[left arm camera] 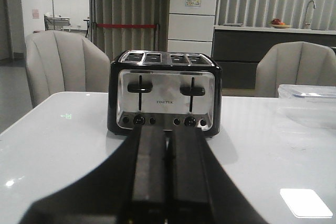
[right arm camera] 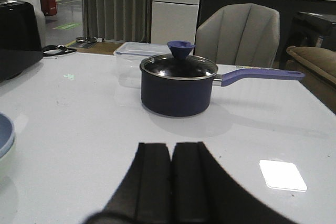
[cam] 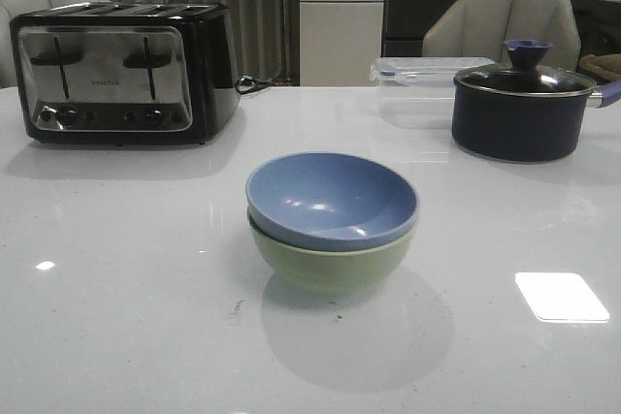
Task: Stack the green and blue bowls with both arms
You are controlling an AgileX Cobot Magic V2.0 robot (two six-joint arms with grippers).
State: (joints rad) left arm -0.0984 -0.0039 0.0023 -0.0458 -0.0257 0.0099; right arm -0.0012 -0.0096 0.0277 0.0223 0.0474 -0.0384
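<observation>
At the middle of the white table the blue bowl (cam: pixel 330 199) sits nested inside the green bowl (cam: pixel 335 266), tilted slightly. Neither arm shows in the front view. In the left wrist view my left gripper (left arm camera: pixel 167 132) is shut with nothing between its fingers, pointing at the toaster. In the right wrist view my right gripper (right arm camera: pixel 171 147) is shut and empty, pointing toward the pot. The rim of the blue bowl (right arm camera: pixel 4 135) shows at that picture's edge, apart from the gripper.
A black and chrome toaster (cam: pixel 121 70) stands at the back left. A dark lidded pot (cam: pixel 524 109) with a blue handle stands at the back right, a clear plastic container (cam: pixel 427 75) behind it. Chairs stand beyond the table's far edge.
</observation>
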